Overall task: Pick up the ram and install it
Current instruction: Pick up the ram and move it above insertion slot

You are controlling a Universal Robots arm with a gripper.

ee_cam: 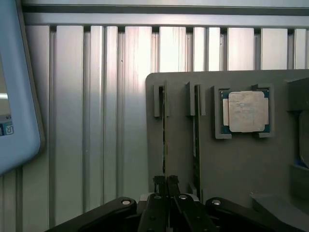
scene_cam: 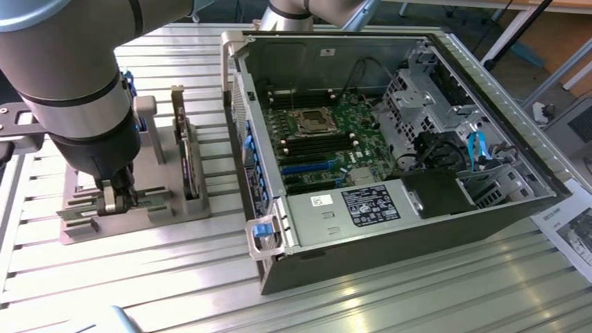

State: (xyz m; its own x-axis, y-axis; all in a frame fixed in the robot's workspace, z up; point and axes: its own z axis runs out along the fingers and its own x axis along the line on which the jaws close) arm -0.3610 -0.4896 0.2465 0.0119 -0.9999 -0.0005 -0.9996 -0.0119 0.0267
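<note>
We are holding our fingers (ee_cam: 158, 192) shut on the thin edge of the ram (ee_cam: 164, 126), because it is standing upright in the slotted holder (scene_cam: 159, 216) at the exterior view's lower left.

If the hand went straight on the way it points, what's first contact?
The ram, standing on edge in the grey holder: the hand points down at it, fingers shut on its upper edge. Going on would likely press the ram into its slot, though depth is unclear.
</note>
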